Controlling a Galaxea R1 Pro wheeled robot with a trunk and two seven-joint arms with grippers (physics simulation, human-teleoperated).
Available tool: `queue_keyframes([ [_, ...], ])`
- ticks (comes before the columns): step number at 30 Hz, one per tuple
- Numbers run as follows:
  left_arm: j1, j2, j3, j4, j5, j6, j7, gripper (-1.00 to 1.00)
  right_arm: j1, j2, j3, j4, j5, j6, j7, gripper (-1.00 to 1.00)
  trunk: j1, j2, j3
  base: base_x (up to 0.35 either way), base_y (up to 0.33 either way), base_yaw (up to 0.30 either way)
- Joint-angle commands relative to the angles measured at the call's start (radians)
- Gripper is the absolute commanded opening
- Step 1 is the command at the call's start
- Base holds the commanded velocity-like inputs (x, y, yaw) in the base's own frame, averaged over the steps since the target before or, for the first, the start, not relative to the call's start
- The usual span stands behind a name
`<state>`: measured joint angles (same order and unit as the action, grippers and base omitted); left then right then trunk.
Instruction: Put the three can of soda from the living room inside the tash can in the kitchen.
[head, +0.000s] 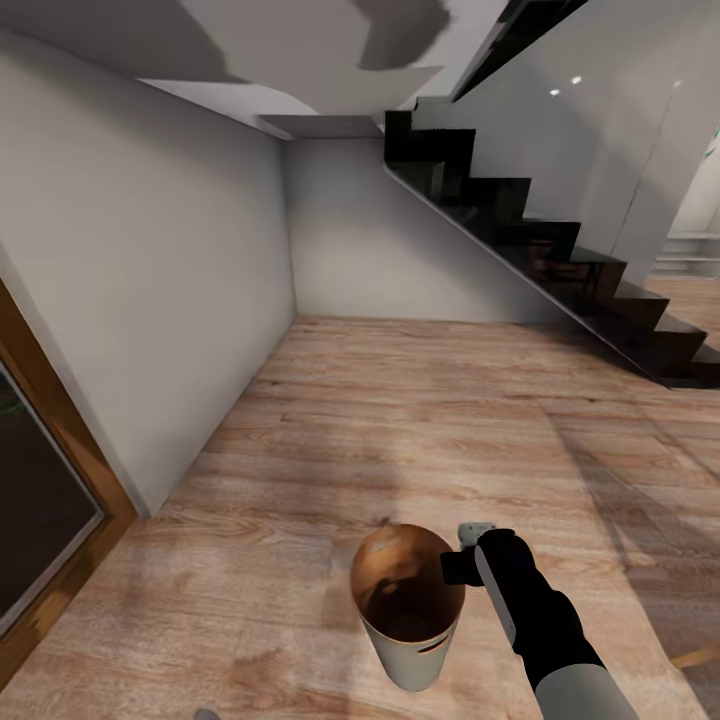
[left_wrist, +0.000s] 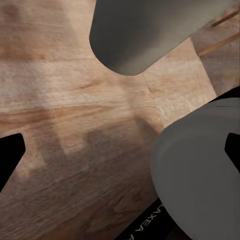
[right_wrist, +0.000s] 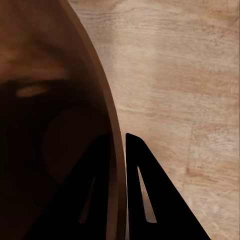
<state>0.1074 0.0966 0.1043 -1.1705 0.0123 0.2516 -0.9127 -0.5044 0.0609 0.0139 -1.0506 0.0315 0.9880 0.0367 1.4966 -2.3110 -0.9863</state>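
Observation:
The tash can (head: 415, 655), pale grey outside and brown inside, hangs tilted just above the wood floor at the bottom of the head view. My right gripper (head: 456, 566) is shut on its rim, one finger inside the wall and one outside. The right wrist view shows that rim (right_wrist: 118, 150) pinched between the two black fingers (right_wrist: 145, 200), with the dark brown inside (right_wrist: 45, 100) beside them. My left gripper (left_wrist: 120, 155) is open, its black fingertips (left_wrist: 7, 160) far apart over bare floor. The cans of soda are out of view; the bin's depths are too dark to read.
A black staircase (head: 560, 260) climbs at the right. White walls (head: 150, 260) form a corner ahead and to the left. A wood-framed dark glass door (head: 60, 490) stands at the near left. Light wood floor (head: 420, 420) stretches ahead.

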Motion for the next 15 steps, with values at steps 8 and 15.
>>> queue_keyframes([
  [8, 0.000, 0.000, 0.000, 0.000, 0.000, 0.000, 0.000, 1.00, 0.000, 0.000, 0.000, 0.003, -0.018, 0.000, 0.005, -1.00, 0.000, 0.000, 0.000, 0.348, 0.000, 0.000],
  [15, 0.000, 0.000, 0.000, 0.000, 0.000, 0.000, 0.000, 1.00, 0.000, 0.000, 0.000, 0.004, -0.020, 0.000, 0.006, -1.00, 0.000, 0.000, 0.000, 0.348, 0.000, 0.000],
])
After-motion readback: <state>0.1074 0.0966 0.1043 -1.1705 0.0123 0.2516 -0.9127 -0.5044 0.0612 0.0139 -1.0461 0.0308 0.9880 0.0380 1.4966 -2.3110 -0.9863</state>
